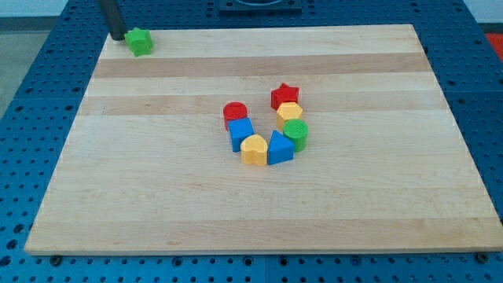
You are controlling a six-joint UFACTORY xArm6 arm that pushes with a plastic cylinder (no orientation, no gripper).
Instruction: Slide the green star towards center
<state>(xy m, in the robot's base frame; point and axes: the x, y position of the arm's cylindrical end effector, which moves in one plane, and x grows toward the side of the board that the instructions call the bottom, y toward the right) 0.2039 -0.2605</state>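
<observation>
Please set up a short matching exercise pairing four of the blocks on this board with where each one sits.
Blocks:
1. green star
2. red star
3. yellow heart
4. red cylinder

Places:
A. bottom of the central cluster
B. the view's top-left corner, just right of my tip
C. left end of the cluster, above a blue cube
D. top right of the cluster, above a yellow block

Pairs: 1-B, 2-D, 3-A, 4-C

Straight dark rod, my tip (116,36)
</observation>
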